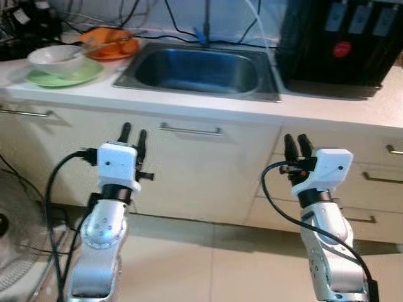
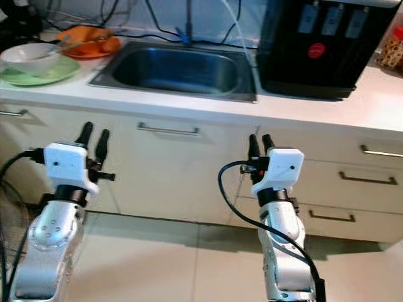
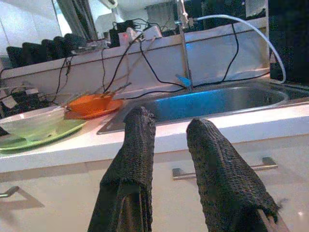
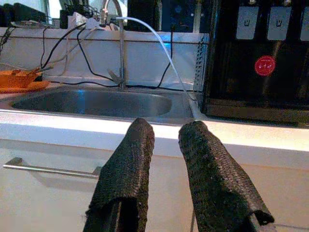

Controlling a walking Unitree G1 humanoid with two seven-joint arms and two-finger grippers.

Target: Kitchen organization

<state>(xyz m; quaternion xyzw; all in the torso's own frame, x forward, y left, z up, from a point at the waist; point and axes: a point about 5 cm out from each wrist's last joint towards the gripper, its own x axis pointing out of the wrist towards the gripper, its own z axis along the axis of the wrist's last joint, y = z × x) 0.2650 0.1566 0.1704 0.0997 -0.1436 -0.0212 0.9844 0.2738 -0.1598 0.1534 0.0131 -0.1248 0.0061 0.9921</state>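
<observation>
Left gripper, right gripper in front of sink.

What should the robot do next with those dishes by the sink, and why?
Probably move the left gripper toward the white bowl on the green plate. Both grippers are held open in front of the countertop, holding nothing, and the dishes sit on its left.

Both silver arms were raised in front of the body, forearms reaching forward and level with each other. The left gripper pointed forward, its two black fingers parted and empty. The right gripper matched it, fingers slightly apart, holding nothing.
</observation>
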